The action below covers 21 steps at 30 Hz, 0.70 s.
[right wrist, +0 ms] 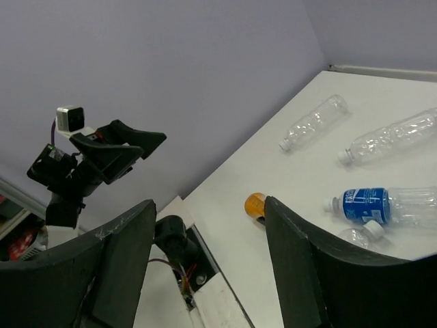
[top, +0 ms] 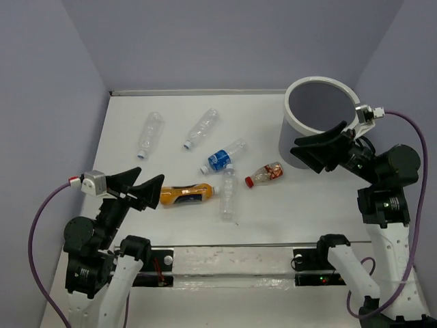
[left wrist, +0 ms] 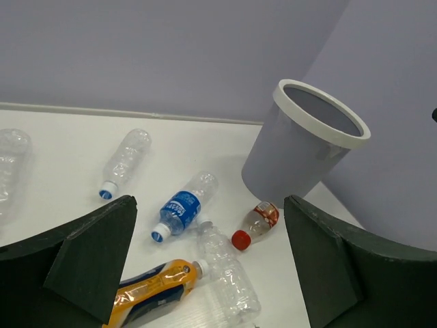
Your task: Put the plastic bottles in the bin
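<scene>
Six plastic bottles lie on the white table: two plain ones at the back (top: 151,134) (top: 202,128), a blue-labelled one (top: 223,157), a red-capped one (top: 265,175), an orange-filled one (top: 186,195) and a third plain one (top: 228,196). The grey bin (top: 290,140) with a white rim stands upright at the back right. My left gripper (top: 151,179) is open and empty, raised just left of the orange bottle (left wrist: 150,290). My right gripper (top: 306,156) is open and empty, raised in front of the bin, right of the red-capped bottle (left wrist: 256,222).
Purple walls close in the table at the back and both sides. A clear bar runs along the near edge between the arm bases (top: 225,249). The left arm (right wrist: 95,157) shows in the right wrist view.
</scene>
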Each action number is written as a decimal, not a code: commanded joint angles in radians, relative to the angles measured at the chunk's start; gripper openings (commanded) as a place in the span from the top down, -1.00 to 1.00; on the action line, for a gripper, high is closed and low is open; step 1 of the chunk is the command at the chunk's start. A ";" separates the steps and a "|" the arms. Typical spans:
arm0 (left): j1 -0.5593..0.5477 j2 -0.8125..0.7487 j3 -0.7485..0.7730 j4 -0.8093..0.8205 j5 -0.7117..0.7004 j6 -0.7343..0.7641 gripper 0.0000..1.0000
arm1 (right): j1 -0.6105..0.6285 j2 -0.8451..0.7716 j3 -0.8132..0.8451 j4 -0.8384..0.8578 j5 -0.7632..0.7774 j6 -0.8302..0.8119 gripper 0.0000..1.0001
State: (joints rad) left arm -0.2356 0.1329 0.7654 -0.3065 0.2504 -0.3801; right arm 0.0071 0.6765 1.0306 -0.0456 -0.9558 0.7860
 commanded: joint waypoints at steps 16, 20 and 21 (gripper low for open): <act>-0.004 0.103 -0.063 -0.005 -0.557 -0.075 -0.98 | 0.985 0.763 0.271 -0.257 0.620 -0.732 -0.84; -0.004 0.083 -0.066 -0.003 -0.582 -0.079 -0.98 | 1.062 0.974 0.356 -0.266 0.690 -0.927 -0.86; -0.004 0.079 -0.064 -0.006 -0.583 -0.082 -0.98 | 1.071 1.009 0.376 -0.273 0.707 -0.953 -0.87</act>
State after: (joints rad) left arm -0.2356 0.2207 0.7010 -0.3458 -0.2493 -0.4442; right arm 1.0161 1.5867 1.2816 -0.3073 -0.3630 0.0742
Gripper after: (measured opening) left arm 0.989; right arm 0.928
